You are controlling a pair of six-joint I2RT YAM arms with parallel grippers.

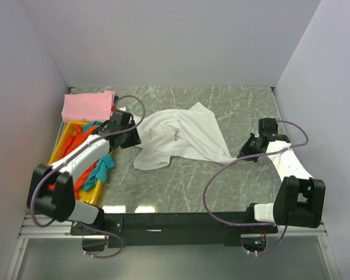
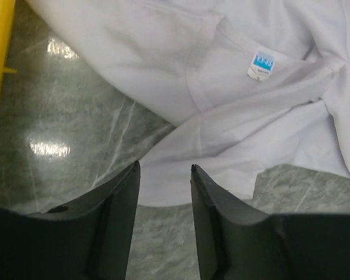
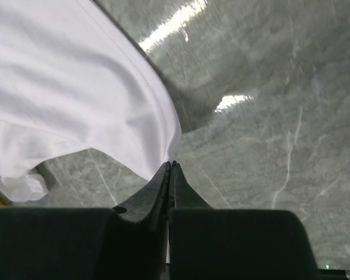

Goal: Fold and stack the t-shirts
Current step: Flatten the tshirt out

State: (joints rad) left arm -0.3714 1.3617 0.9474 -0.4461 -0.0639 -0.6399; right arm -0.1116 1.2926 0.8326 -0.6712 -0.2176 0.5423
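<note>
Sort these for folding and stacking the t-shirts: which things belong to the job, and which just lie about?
Job: white shirt, pink shirt, orange-red shirt, teal shirt.
Lying about: yellow tray, table.

We read this as robotics lab test cell, not home or shop. Plain white panel walls [image 1: 175, 41] box in tabletop [image 1: 221, 105] on three sides. Surface green marble-pattern, glossy with lamp glare. Left arm [image 1: 81, 154] and right arm [image 1: 286, 154] bolted on black rail [image 1: 175, 221] at near edge, purple cables [image 1: 205, 195] looping loose. White t-shirt [image 1: 181, 137] and yellow plastic tray [image 1: 56, 151] of coloured shirts [image 1: 76, 140] laid out on tabletop.
</note>
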